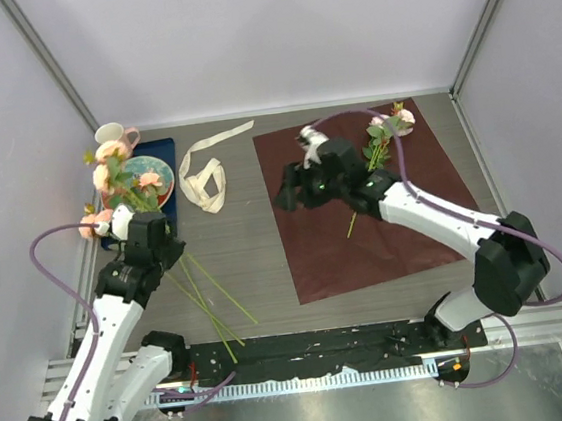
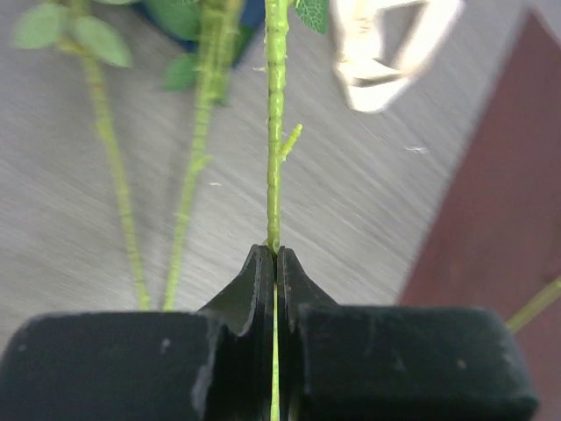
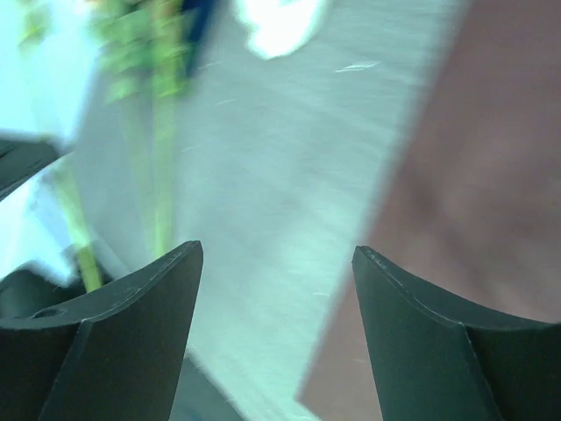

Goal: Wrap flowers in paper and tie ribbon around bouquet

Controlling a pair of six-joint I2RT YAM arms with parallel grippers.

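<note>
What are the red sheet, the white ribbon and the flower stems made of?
The red sheet looks like thin matte paper, lying flat with faint creases. The ribbon looks like soft cream fabric, maybe satin, flopping in loose loops. The flower stems look like plastic: even bright green with regular little ridges, so probably fake, though I can't be sure.

Pink-peach flowers (image 1: pixel 114 174): one green stem pinched in left gripper (image 2: pixel 275 256). Red paper (image 1: pixel 384 230) flat, edge beneath right gripper (image 3: pixel 276 263). Cream ribbon (image 1: pixel 206 183) looped between both.
</note>
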